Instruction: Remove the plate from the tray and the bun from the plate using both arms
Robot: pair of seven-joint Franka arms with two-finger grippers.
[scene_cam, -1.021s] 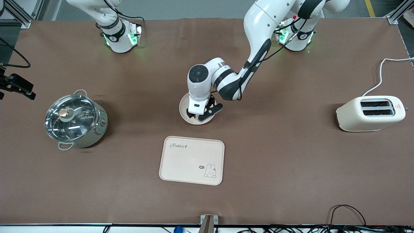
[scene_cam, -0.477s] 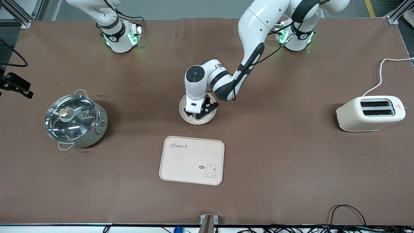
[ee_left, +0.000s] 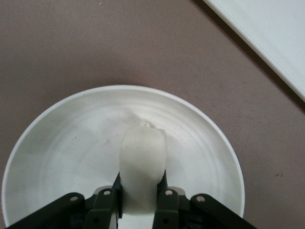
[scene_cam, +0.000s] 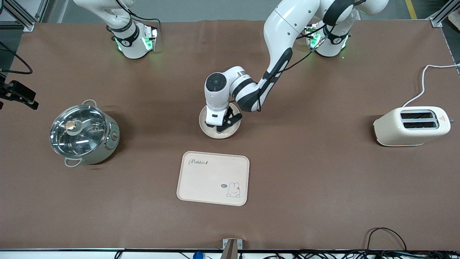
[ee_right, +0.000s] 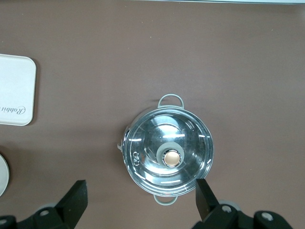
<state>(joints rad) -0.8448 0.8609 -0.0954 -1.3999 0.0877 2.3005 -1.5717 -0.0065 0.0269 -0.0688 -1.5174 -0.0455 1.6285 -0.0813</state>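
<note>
The round cream plate [scene_cam: 216, 134] sits mid-table, and the left wrist view shows it from close up [ee_left: 66, 143]. In the plate lies the bun [ee_left: 143, 150], a pale oblong lump. My left gripper [ee_left: 141, 180] is down in the plate and shut on the bun, one finger on each of its sides. The front view shows this gripper [scene_cam: 220, 126] over the plate, and it hides the bun there. My right gripper [ee_right: 140, 191] hangs open and high over the pot [ee_right: 167, 151] with nothing between its fingers. It is partly in the front view, at the far left edge.
A cream rectangular tray [scene_cam: 212, 178] with a rabbit drawing lies nearer the front camera than the plate. The lidded steel pot [scene_cam: 83, 133] stands toward the right arm's end of the table. A cream toaster [scene_cam: 411, 126] stands toward the left arm's end.
My left gripper shifted slightly over the plate toward the right arm's end and closed its fingers on the bun. The right arm has not moved.
</note>
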